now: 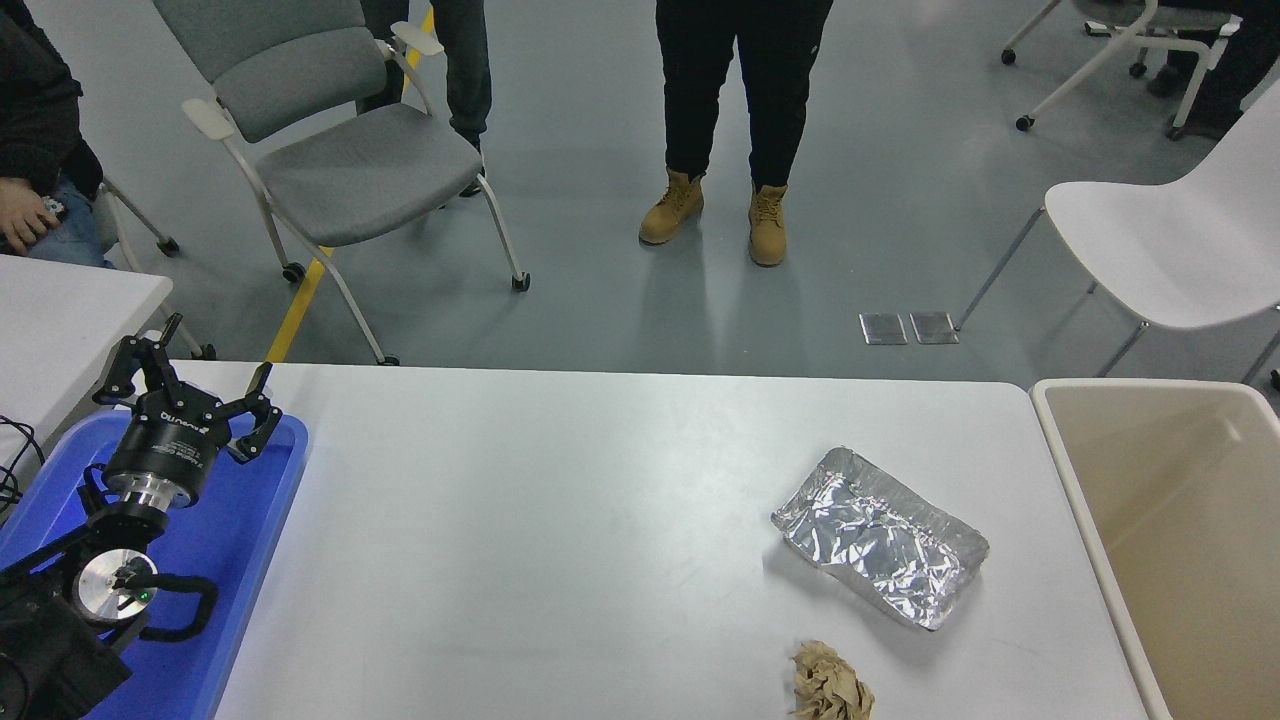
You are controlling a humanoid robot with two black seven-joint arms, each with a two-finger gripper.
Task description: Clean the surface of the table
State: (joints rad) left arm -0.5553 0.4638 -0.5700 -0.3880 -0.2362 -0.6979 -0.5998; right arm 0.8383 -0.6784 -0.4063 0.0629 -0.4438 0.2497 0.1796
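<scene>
left gripper fingers spread wide, empty, over blue tray; right arm unseen

My left pincer is black, over a bright blue tray. The bench is matte white. On it lie a crinkled silver foil tray and a tan paper wad. The bin is beige.

Black left arm, silver wrist rings, black end effector.
</scene>
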